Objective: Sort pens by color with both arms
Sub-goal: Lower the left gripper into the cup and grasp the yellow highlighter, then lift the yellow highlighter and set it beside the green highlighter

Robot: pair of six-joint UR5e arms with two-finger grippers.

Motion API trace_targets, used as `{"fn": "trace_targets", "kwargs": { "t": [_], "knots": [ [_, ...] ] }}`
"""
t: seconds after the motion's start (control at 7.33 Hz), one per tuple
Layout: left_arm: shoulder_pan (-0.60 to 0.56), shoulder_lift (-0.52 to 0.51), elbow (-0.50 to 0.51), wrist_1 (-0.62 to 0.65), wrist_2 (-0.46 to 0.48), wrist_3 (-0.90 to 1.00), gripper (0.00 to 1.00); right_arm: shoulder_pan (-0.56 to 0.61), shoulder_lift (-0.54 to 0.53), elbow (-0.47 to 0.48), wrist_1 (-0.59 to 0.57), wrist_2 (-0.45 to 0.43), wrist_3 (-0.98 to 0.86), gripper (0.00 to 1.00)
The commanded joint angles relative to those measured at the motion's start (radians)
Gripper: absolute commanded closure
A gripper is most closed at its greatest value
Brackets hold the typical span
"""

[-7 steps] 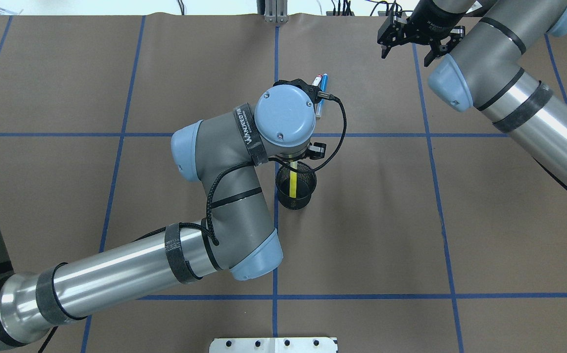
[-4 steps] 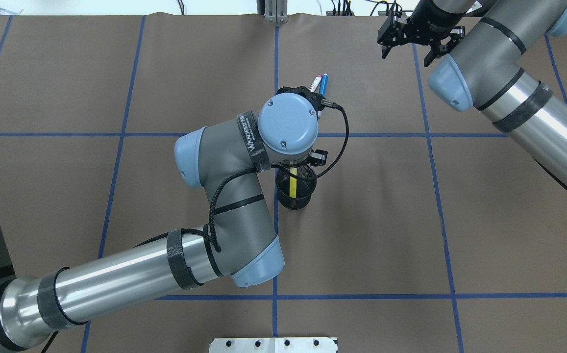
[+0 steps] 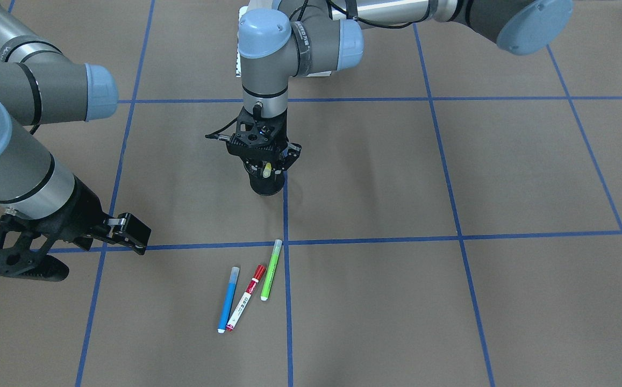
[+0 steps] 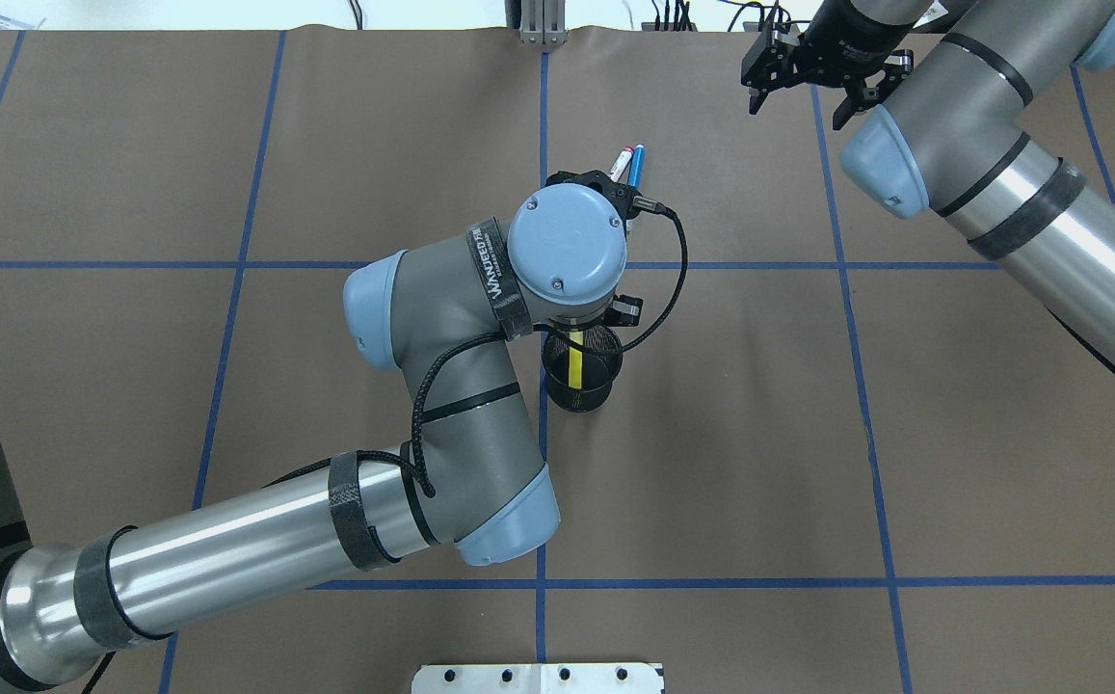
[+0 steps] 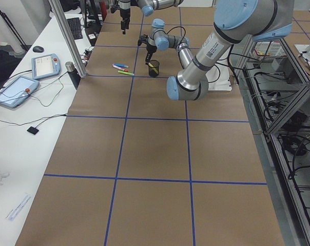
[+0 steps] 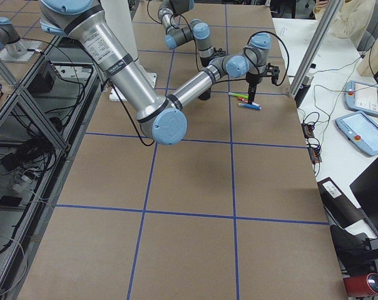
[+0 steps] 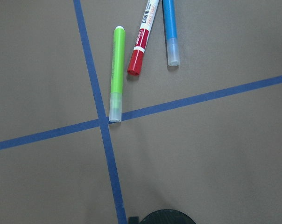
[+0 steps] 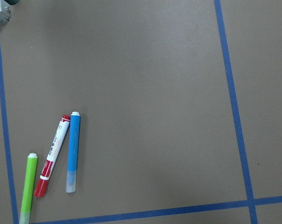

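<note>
Yellow is in the cup, and three pens are not yet sorted.
My left gripper [image 3: 267, 164] hangs over the black mesh cup [image 4: 615, 371] at the middle of the brown paper-covered worktop [image 3: 450, 161], fingers parted and empty as far as I can judge. The slim yellow marker pen [image 4: 575, 366] leans inside. The blue marker pen [image 3: 228, 299], the white red-capped marker [image 3: 245, 297] and the lime green marker [image 3: 270, 270] lie side by side toward the far edge. The right gripper [image 3: 69, 252] hovers near them, wide open and holding nothing. Next, I judge, it stays where it is while my left gripper closes.
</note>
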Motion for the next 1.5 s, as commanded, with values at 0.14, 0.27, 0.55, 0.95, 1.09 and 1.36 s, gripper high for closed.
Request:
{"fn": "trace_targets", "kwargs": {
  "t": [0.14,0.27,0.55,0.95,1.09,1.36],
  "knots": [
    [0.0,-0.001,-0.028,0.0,-0.011,0.024,0.9,0.0,0.001,0.0,0.0,-0.002,0.002,0.02],
    [-0.001,0.002,-0.053,0.003,-0.016,0.042,0.91,0.0,0.001,0.0,-0.002,-0.002,0.002,0.02],
    [-0.005,-0.001,-0.085,0.008,-0.016,0.046,0.91,0.0,0.002,0.002,-0.002,-0.002,0.002,0.02],
    [-0.163,-0.027,-0.142,0.147,-0.229,0.133,0.91,0.002,0.004,0.007,-0.002,0.0,0.0,0.02],
    [-0.217,-0.039,-0.115,0.162,-0.3,0.144,0.91,0.002,0.004,0.011,-0.002,0.0,0.0,0.02],
    [-0.325,-0.137,0.075,0.147,-0.454,0.142,0.9,0.0,0.004,0.014,-0.003,-0.015,0.0,0.02]
  ]
}}
